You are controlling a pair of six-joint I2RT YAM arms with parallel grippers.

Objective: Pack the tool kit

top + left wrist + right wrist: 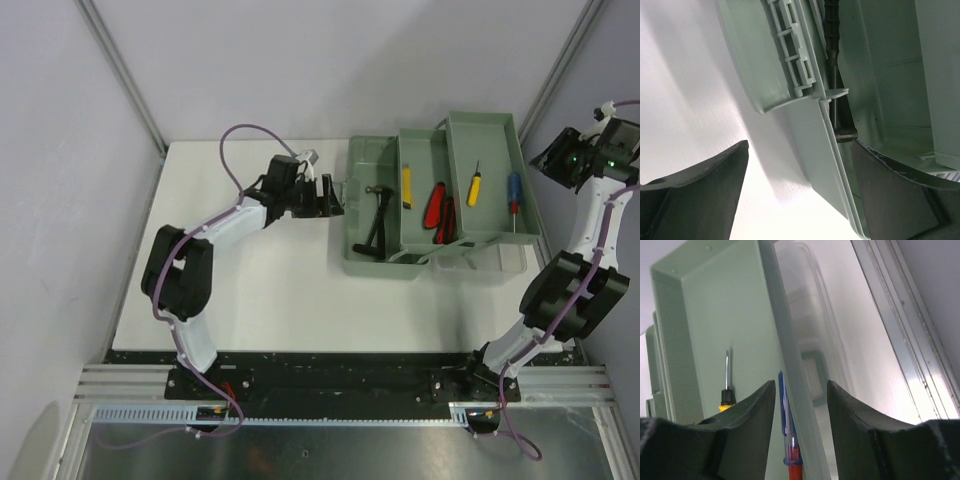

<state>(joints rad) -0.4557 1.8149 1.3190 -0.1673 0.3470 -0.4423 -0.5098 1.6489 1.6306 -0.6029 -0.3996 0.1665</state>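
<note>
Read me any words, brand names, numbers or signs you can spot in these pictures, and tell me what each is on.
There is no readable text.
The toolbox and its translucent lid show only bare plastic, with no label or brand.
The tool handles, such as the yellow knife and the blue screwdriver, are too small to show any print.
</note>
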